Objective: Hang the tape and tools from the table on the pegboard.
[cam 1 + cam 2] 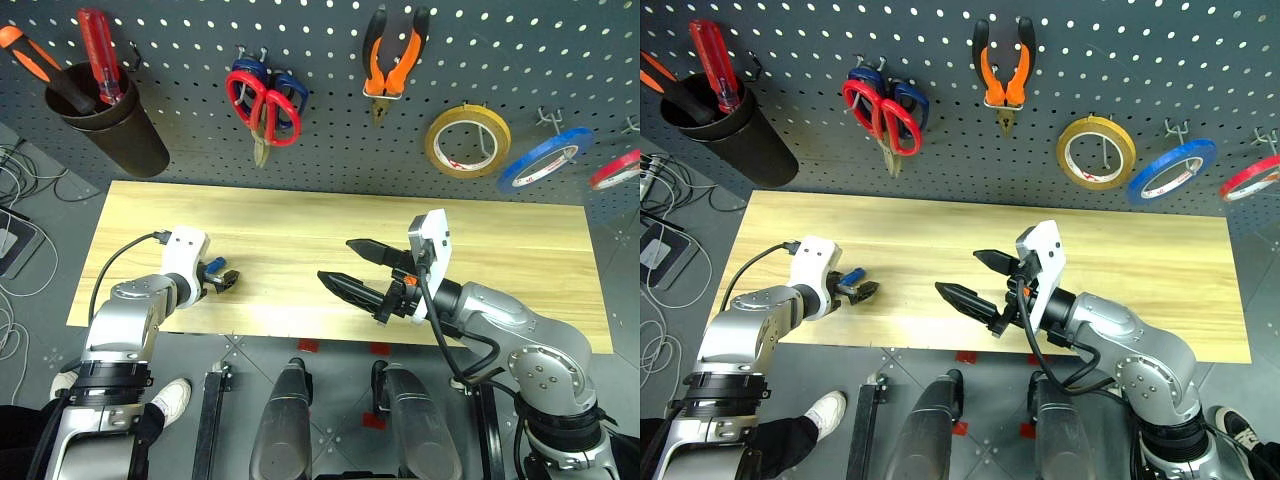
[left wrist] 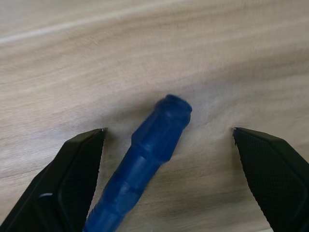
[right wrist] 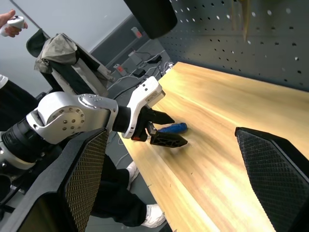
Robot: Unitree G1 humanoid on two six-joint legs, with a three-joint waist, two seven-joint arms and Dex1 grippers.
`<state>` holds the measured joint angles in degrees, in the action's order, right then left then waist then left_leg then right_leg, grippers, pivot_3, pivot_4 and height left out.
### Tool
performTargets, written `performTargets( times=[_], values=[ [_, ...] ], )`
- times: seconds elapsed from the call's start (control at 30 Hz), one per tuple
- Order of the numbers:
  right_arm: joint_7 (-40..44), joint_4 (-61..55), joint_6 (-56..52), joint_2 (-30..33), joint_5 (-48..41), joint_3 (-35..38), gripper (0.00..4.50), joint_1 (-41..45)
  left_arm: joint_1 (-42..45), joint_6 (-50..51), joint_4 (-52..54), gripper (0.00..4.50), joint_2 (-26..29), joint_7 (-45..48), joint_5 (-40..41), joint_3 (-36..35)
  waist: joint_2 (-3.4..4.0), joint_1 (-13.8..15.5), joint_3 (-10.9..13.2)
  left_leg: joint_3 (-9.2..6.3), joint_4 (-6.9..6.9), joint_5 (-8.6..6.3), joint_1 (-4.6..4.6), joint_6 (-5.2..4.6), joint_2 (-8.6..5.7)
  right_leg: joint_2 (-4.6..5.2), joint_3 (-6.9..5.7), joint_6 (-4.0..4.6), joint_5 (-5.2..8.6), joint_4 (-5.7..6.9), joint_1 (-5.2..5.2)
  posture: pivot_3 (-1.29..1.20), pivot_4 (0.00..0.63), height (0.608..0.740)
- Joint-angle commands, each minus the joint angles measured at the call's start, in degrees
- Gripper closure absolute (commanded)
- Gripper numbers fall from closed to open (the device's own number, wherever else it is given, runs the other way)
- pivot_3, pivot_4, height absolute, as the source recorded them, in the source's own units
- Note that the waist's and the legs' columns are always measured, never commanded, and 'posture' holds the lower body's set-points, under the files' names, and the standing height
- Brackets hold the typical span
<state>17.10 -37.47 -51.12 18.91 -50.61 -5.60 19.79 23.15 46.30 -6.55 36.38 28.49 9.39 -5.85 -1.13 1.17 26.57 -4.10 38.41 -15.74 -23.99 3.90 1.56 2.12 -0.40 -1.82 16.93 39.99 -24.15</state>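
Left wrist view showed the blue-handled screwdriver [image 2: 145, 169] lying flat on the worktop [image 1: 300, 215] between the left gripper's [image 1: 222, 277] spread fingers [image 2: 72, 179], not yet pinched. Scissors [image 1: 262, 100], pliers [image 1: 392, 55] and tape [image 1: 467, 140] already hung on the pegboard [image 1: 330, 130], so this looked like the last pickup. Next the fingers needed to close squarely on the handle, while the right gripper [image 1: 352, 268] hovered wide open nearby.
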Motion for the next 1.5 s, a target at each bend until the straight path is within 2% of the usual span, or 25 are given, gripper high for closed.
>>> performTargets(
  times=[0.03, 0.07, 0.17, 0.47, 0.53, 0.83, 1.07, 1.13, 1.33, 1.5],
  values=[
    [-0.96, -2.71, -0.04, -0.56, -1.85, 0.72, 0.0, 0.12, 0.28, -0.72, -1.77, 0.01, 2.08, 2.63, -0.95, 2.07, 0.06, -0.03, 0.26, 0.0, 0.0, 0.0, 0.01, 0.0, 0.0, 0.0, 0.01, 0.0, 0.0, 0.01, 0.0, 0.07, 0.569, 0.74],
    [-1.06, -2.69, -0.02, -0.57, -1.81, 0.66, 0.0, 0.12, 0.34, -0.57, -2.11, 0.01, 2.52, 3.35, -1.12, 2.74, 0.11, -0.06, 0.39, 0.0, 0.0, 0.0, 0.01, 0.0, 0.0, -0.01, 0.01, 0.0, 0.0, 0.01, 0.0, 0.06, 0.569, 0.74],
    [-1.33, -2.33, 0.14, -0.7, -1.52, 0.66, 0.0, 0.34, 0.5, -0.47, -2.67, 0.53, 3.7, 5.25, -1.53, 4.36, 0.21, -0.13, 0.49, 0.05, -0.02, 0.0, 0.01, 0.0, 0.0, -0.01, 0.06, -0.01, 0.01, 0.0, -0.02, 0.06, 0.568, 0.74],
    [-1.17, -1.51, 0.69, -0.67, -0.62, 0.62, 0.0, 0.42, 2.15, -1.53, -4.64, 3.26, 4.53, 6.57, -2.73, 5.17, 0.33, -0.2, 0.58, 0.11, -0.17, 0.04, 0.03, 0.07, 0.0, -0.01, 0.11, -0.02, 0.02, -0.04, -0.09, 0.07, 0.565, 0.74],
    [-0.97, -1.08, 0.84, -0.76, -0.27, 0.35, 0.0, 0.55, 2.15, -1.65, -4.71, 3.64, 4.66, 6.74, -2.84, 5.15, 0.33, -0.21, 0.58, 0.12, -0.24, 0.06, 0.03, 0.11, 0.0, -0.01, 0.12, -0.02, 0.02, -0.05, -0.11, 0.07, 0.56, 0.74],
    [1.66, 1.4, 2.77, 0.04, 1.82, -0.03, 0.0, 1.67, 0.05, -0.56, -0.3, 3.65, 4.46, 4.87, -3.2, 3.34, 0.32, -0.24, 0.57, 0.17, -0.35, 0.12, 0.03, 0.21, 0.04, -0.01, 0.18, -0.03, 0.03, -0.09, -0.2, 0.09, 0.514, 0.74],
    [7.12, 2.81, 5.91, 2.96, 3.69, 1.2, 0.0, 0.89, -10.12, -0.06, 19.58, 3.65, 3.66, -0.04, -3.93, 0.5, 0.22, -0.07, 0.48, 0.1, -0.46, 0.31, -0.13, 0.54, 0.14, 0.07, 0.06, -0.03, 0.03, -0.32, -0.26, 0.13, 0.439, 0.74],
    [9.15, 2.27, 6.43, 4.41, 2.21, 3.28, 0.0, 0.01, -13.13, 1.33, 28.57, 3.65, 0.89, -5.07, -5.12, -1.36, 0.15, 0.25, 0.29, -0.05, -0.45, 0.35, -0.26, 0.62, 0.18, 0.14, -0.11, -0.02, 0.02, -0.42, -0.26, 0.15, 0.406, 0.74],
    [11.24, 1.63, 7.37, 4.36, 0.24, 5.12, 0.0, -0.9, -14.95, -1.21, 41.42, 3.65, -5.23, -15.43, -10.55, -0.89, -0.2, 1.25, -1.09, -0.31, -0.45, 0.49, -0.45, 0.87, 0.11, 0.24, -0.37, -0.01, 0.0, -0.5, -0.25, 0.19, 0.315, 0.74],
    [10.33, 1.85, 8.5, 2.21, -0.55, 5.56, 0.0, 0.14, -11.88, -7.0, 45.22, 3.65, -8.13, -21.73, -16.04, 0.18, -0.37, 2.13, -3.55, -0.32, -0.48, 0.52, -0.48, 0.92, 0.09, 0.16, -0.44, 0.0, -0.01, -0.61, -0.23, 0.2, 0.255, 0.74]
  ],
)
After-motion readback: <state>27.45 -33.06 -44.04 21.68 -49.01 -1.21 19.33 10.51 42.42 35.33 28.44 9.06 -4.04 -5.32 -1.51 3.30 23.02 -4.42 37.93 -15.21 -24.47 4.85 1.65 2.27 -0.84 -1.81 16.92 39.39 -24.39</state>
